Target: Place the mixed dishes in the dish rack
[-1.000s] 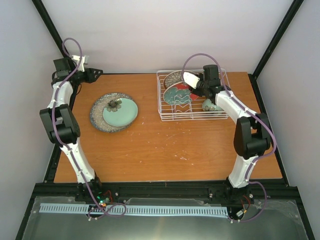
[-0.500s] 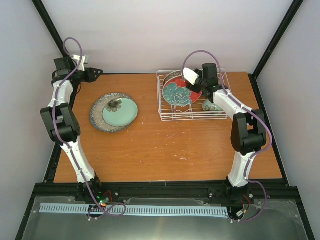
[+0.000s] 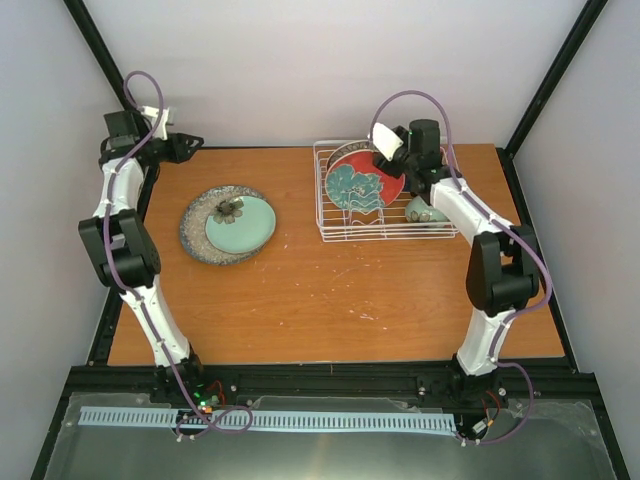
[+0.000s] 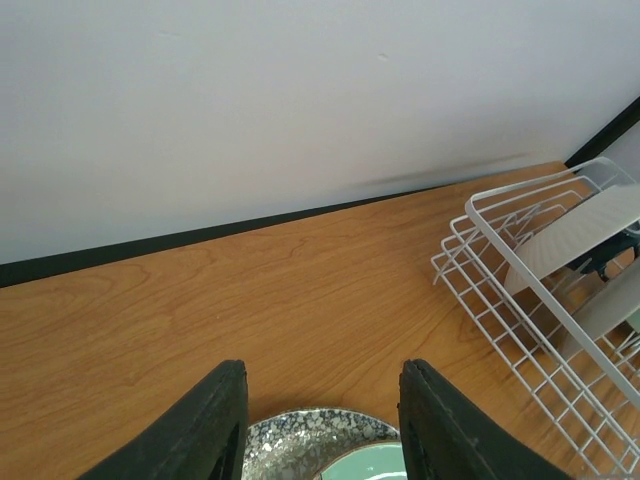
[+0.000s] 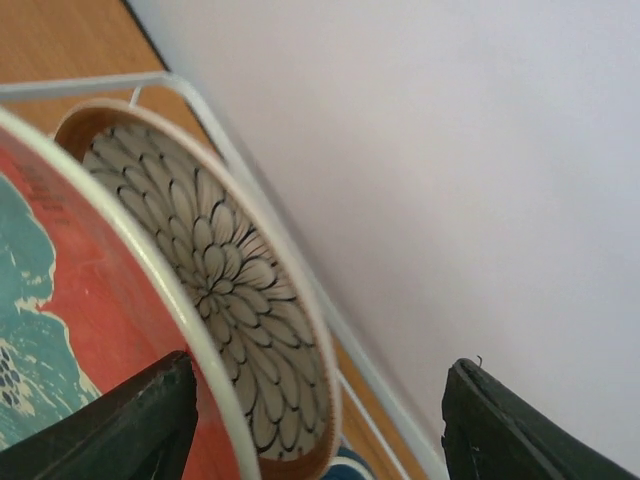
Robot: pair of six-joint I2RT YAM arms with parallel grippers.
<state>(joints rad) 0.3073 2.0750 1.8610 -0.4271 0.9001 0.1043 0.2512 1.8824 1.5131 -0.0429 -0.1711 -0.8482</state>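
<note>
White wire forms the dish rack (image 3: 321, 200), set at the far right of the bench (image 3: 330, 290). The red-rimmed teal plate (image 3: 362, 187) stands on edge between its dividers. The petal-patterned plate (image 5: 235, 300) is upright just behind it, and the small pale green bowl (image 3: 422, 211) sits at the rack's right end. The right end effector (image 5: 315, 410) hangs over the plates' top rims, spread wide and holding nothing. The step looks like clearing away from the seated plate. It should rise straight up and keep its near finger off the red rim so the plate does not tip. Outside the rack, the pale green plate (image 3: 242, 224) lies on the large speckled grey plate (image 3: 198, 232) at the left. The left end effector (image 4: 320, 420) hovers beyond them, partly open and empty.
</note>
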